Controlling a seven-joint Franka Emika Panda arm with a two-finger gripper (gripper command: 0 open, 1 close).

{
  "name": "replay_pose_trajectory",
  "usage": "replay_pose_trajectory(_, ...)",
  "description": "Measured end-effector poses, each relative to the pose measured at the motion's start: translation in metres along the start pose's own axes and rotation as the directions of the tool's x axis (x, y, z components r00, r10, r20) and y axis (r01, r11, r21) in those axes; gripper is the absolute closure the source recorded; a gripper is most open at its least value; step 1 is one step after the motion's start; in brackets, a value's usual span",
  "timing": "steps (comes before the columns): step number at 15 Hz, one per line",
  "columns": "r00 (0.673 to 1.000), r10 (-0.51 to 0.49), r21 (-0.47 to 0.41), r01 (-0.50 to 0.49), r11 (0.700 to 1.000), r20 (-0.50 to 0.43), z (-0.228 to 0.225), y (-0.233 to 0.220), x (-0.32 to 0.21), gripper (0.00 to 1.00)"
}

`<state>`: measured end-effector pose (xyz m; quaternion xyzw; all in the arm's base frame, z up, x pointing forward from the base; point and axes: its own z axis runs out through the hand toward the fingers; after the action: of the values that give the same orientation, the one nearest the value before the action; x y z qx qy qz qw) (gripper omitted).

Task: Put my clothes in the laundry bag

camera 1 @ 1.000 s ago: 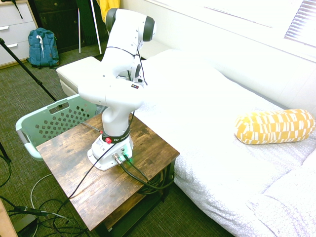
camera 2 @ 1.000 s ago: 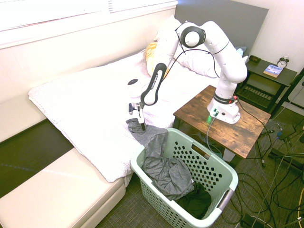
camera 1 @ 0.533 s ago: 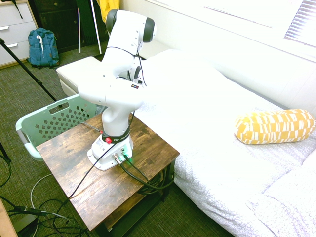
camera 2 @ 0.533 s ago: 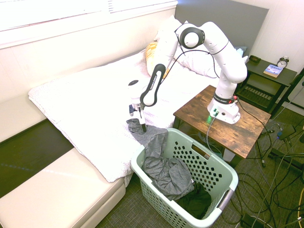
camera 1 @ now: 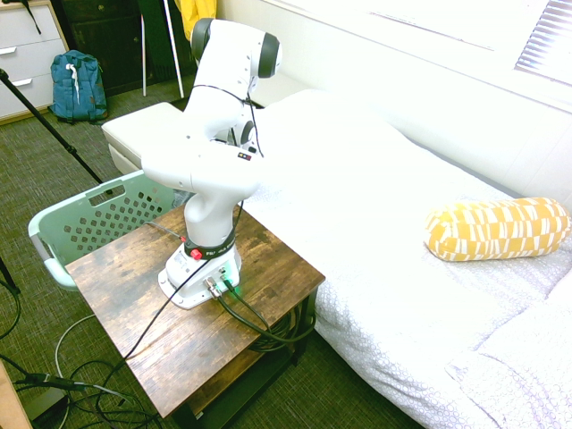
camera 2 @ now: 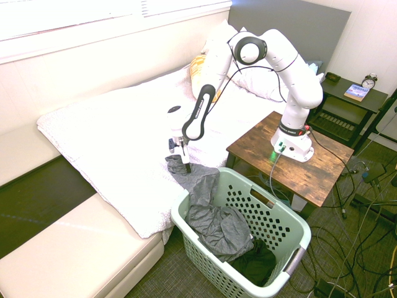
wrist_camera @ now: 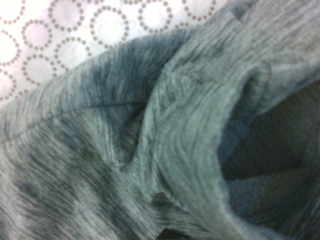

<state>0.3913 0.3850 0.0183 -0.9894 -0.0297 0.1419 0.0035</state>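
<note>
Clothes [camera 2: 208,208] draped lengthwise over laundry bag [camera 2: 282,245] rim, claw [camera 2: 185,162] above

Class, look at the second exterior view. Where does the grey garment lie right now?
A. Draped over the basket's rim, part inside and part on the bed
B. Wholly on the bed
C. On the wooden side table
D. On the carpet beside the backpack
A: the grey clothes hang over the rim of the laundry basket, their upper end still on the bed beneath the end effector.
</note>
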Motion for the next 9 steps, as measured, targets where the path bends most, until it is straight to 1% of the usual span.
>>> replay_pose_trajectory(9,1.0,0.01,-0.005,-0.01,1.0,-0.012,-0.0039,0.0048,0.0047,1.0)
